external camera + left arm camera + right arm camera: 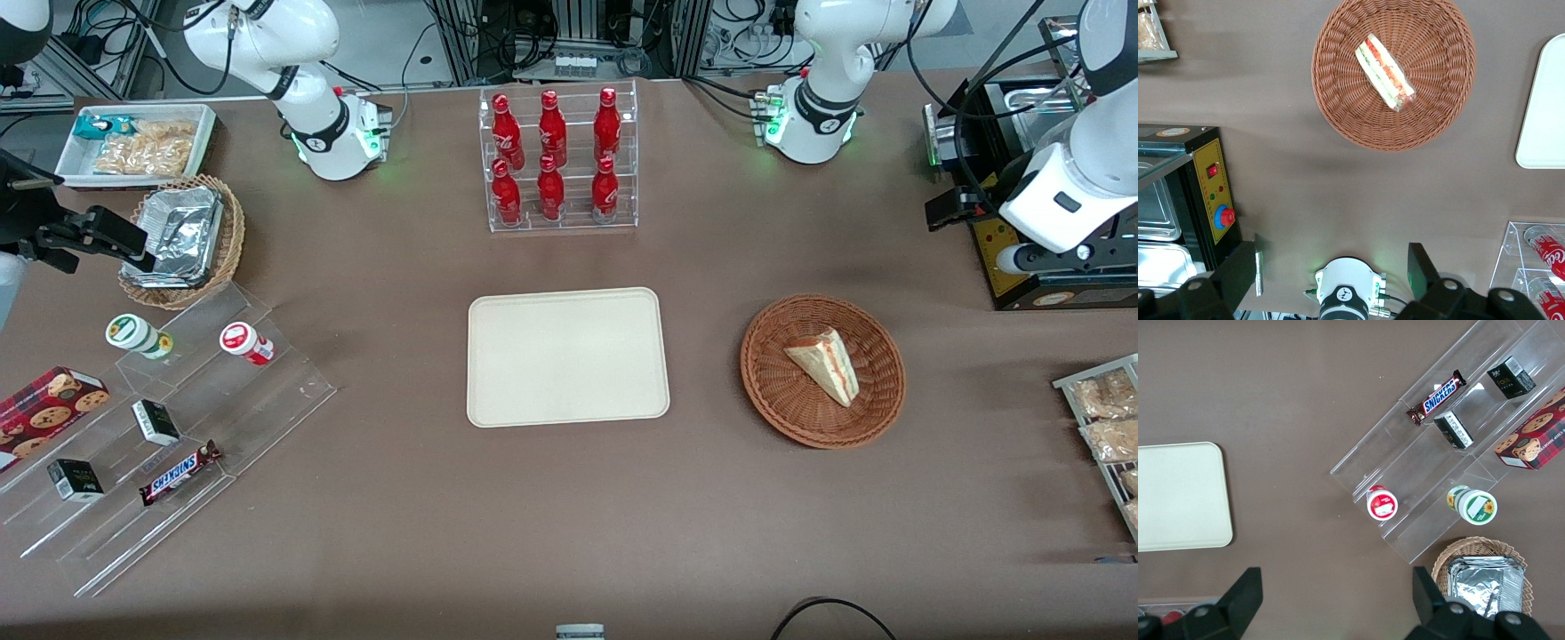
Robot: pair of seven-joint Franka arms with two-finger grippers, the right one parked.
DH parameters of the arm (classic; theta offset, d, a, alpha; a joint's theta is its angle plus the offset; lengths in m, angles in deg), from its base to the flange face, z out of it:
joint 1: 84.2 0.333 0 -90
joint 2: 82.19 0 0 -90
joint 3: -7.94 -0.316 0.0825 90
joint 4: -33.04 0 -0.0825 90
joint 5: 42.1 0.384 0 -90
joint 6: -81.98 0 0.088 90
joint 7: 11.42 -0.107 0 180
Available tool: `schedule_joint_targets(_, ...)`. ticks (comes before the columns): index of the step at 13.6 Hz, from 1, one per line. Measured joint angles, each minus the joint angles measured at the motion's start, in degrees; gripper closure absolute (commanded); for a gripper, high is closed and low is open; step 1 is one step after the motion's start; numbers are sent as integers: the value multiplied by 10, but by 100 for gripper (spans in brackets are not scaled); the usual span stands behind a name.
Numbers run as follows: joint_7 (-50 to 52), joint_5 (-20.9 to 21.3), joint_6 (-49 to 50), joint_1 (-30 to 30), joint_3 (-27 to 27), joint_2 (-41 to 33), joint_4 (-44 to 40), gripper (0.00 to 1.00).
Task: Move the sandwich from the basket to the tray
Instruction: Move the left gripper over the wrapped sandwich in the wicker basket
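Observation:
The sandwich (pixel 827 363) (pixel 1385 72), a tan bread wedge with red and green filling along its edge, lies in the round reddish-brown wicker basket (pixel 766 391) (pixel 1338 113). The cream tray (pixel 567 356) (pixel 1545 113) (pixel 1178 497) lies flat beside the basket, toward the parked arm's end, and carries nothing. My gripper (pixel 956 206) (pixel 1335 263) hangs open high above the table, farther from the front camera than the basket and well apart from it. Nothing sits between its fingers (pixel 1248 263).
A black control box (pixel 1022 267) (pixel 1215 193) with a red button stands close to my gripper. A clear rack of red bottles (pixel 558 160) stands farther back than the tray. Snack bags (pixel 1107 427) lie at the working arm's end; a clear stepped shelf (pixel 160 418) at the parked arm's end.

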Motion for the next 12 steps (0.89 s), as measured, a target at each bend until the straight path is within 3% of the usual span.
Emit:
schedule_joint_targets(5,0,-1,-37,-6,3,10,19,0)
schedule_joint_targets(12,0,-1,-240,-6,3,29,189,0)
